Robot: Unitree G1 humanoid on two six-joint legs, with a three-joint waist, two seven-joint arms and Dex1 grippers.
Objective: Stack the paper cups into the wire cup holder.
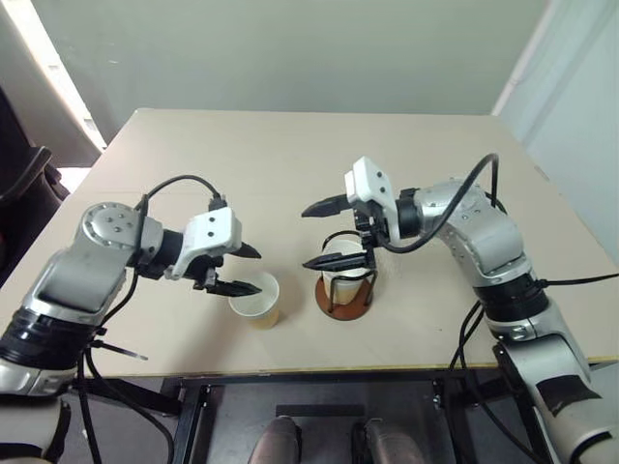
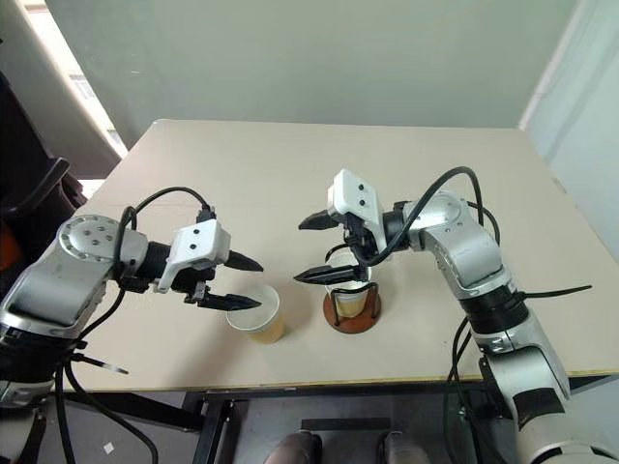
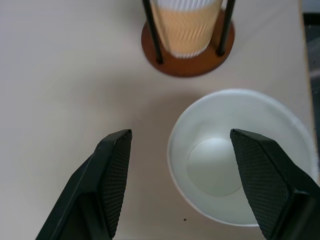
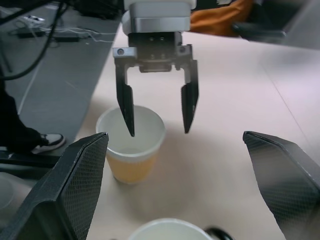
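One paper cup stands upright and empty on the table near the front edge. My left gripper hangs open just over its rim: one finger is above the cup's mouth, the other finger is outside the wall. To its right stands the wire cup holder with a second paper cup seated inside its black loops. My right gripper is open and empty above that cup, pointing left toward the left gripper.
The beige table stretches far back behind both cups. Its front edge runs close below the cups and the holder. A person's leg and shoe stand on the floor past the table's front edge, near cables.
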